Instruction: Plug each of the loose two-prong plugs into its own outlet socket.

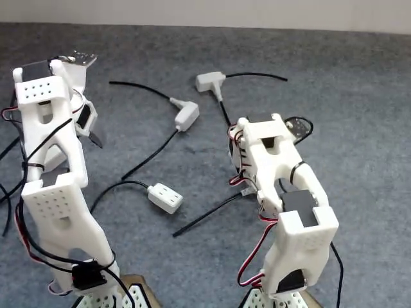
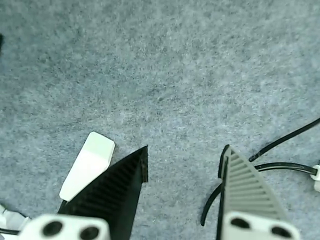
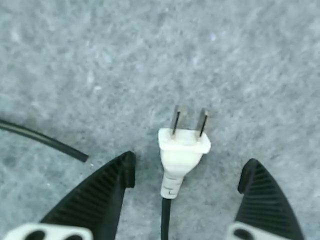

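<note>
Right wrist view shows the step in hand. The right tool [image 3: 190, 159] hangs open over a white two-prong plug [image 3: 181, 146], with one finger on each side and neither touching it. The plug lies flat on the grey surface [image 3: 240, 60]. Its prongs [image 3: 175, 120] point away from the tool and its black cord [image 3: 165, 220] runs back under the wrist. The grasp is lined up but not yet made. Two plugs already appear seated in sockets, so the task looks to be well under way.

In the high view a white outlet socket [image 1: 166, 197] lies on the surface between the two arms. A socket with an angled white plug [image 1: 186, 115] in it sits farther out, and a T-shaped white piece [image 1: 210, 81] lies beyond it; that piece looks to be a plug and socket joined too.

The left tool [image 2: 185, 150] is open too, above bare surface. A white rectangular block [image 2: 87, 165] lies just beside one of its fingers. It may be a socket body, but its face is hidden.

The next move calls for the right tool to lower and close on the plug's body behind the prongs, leaving them free and level. The outlet socket is loose, so the left tool will probably have to steady it against the push.
</note>
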Motion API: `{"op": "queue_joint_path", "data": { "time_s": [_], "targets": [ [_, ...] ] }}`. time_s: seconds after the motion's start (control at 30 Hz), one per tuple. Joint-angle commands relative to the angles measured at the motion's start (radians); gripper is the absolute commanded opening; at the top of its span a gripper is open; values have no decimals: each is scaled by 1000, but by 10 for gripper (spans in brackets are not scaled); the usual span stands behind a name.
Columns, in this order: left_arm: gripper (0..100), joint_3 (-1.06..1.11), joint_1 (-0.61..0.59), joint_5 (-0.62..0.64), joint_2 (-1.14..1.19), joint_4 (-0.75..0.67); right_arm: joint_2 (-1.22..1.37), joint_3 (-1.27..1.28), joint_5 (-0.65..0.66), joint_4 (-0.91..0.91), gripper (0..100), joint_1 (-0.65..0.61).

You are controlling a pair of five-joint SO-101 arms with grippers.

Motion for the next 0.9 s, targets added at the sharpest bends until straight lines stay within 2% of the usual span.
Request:
{"op": "queue_joint_path", "data": {
  "time_s": [0.0, 0.23, 0.43, 0.8, 0.87],
  "targets": [
    [245, -10, -12, -9, -74, 9, -4, 8, 11, 13, 328, -68],
    [245, -10, -24, -9, -76, 11, -4, 12, 12, 13, 316, -99],
    [245, -8, -28, -48, -74, 12, -4, 13, 12, 18, 104, -93],
    [245, -10, -54, -49, -76, 12, -4, 15, 12, 13, 90, -54],
    [245, -10, -56, -49, -76, 12, -2, 15, 14, 13, 57, -54]
  ]
}}
